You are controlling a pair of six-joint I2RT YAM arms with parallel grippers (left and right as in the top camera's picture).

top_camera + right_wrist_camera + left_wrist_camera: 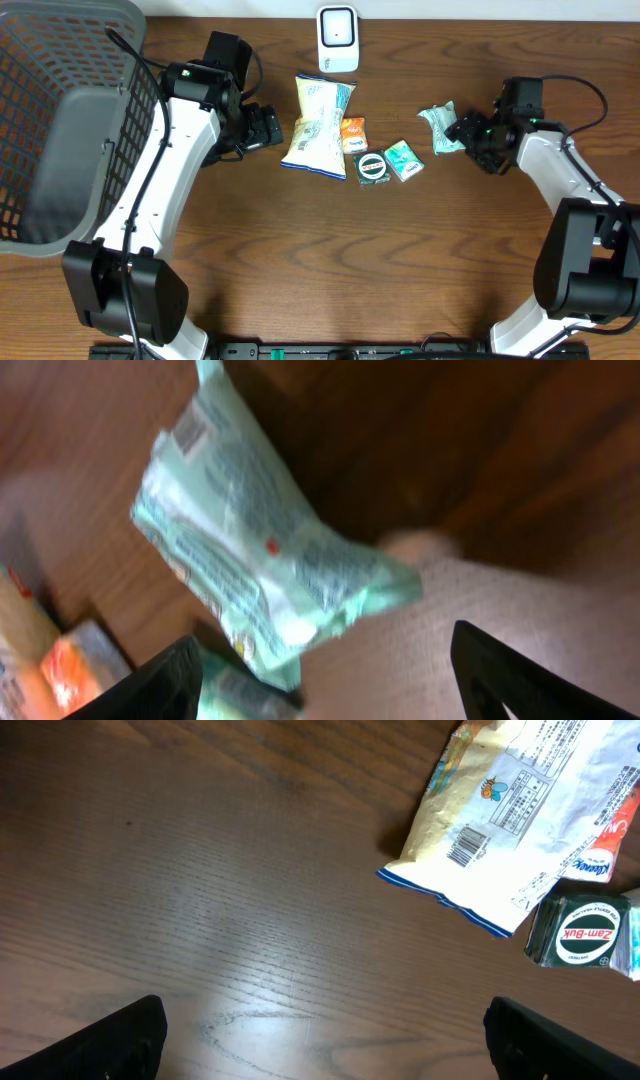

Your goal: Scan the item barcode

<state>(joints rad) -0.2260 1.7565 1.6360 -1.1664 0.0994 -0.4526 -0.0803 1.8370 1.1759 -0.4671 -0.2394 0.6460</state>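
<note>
A mint-green plastic packet (438,128) lies on the wooden table at the right. My right gripper (462,131) is just to its right. In the right wrist view the packet (250,550) sits in front of the jaws, nearer the left finger. The right gripper (325,640) is open and grips nothing. A white barcode scanner (338,40) stands at the back centre. My left gripper (272,130) is open over bare wood (325,1005), beside a white and yellow snack bag (520,810) whose barcode faces up.
Between the arms lie the snack bag (320,125), an orange packet (353,133), a square Zam-Buk box (373,167) and a small green box (403,160). A grey mesh basket (60,130) fills the far left.
</note>
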